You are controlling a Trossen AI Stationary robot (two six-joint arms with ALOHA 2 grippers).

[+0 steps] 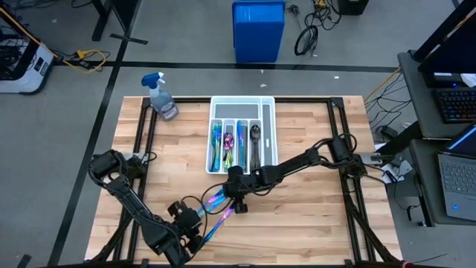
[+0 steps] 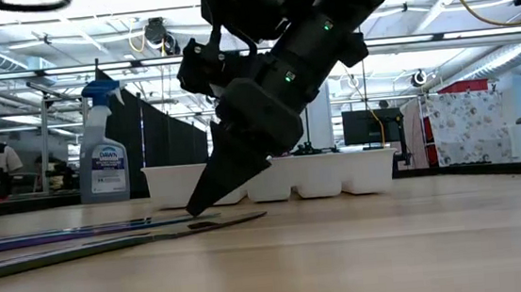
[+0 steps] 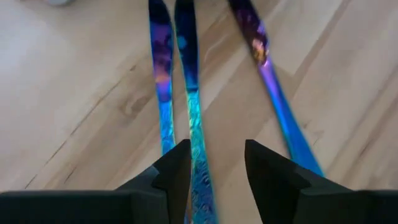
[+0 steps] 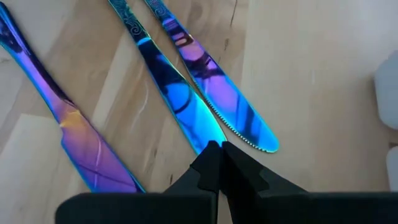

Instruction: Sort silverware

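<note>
High view: you're mid-sort. The white tray (image 1: 268,130) already holds several pieces, and three iridescent knives (image 1: 216,210) still lie loose on the wooden counter (image 1: 312,223) between your two pincers. Right pincer (image 1: 239,205) sits at the blade ends, left pincer (image 1: 195,227) at the handle ends. A spray bottle (image 1: 161,97) stands well beyond both, near the tray's far corner; a blue bin (image 1: 258,30) is on the floor past the counter.

Low view: right pincer (image 2: 199,203) is pinched shut, tip down on the counter, touching a knife (image 2: 88,229) lying flat beside it. The tray (image 2: 282,177) is behind it, with workshop clutter and monitors beyond.

Left wrist view: left pincer (image 3: 216,171) is partly spread, straddling one knife handle (image 3: 194,124); a second handle lies just outside one finger (image 3: 174,171) and a third is further off.

Right wrist view: right pincer (image 4: 217,155), closed and empty, rests at the blade tip (image 4: 186,106).

Next, I'd judge, you need the left fingers closed squarely on that single handle without catching its neighbour.
</note>
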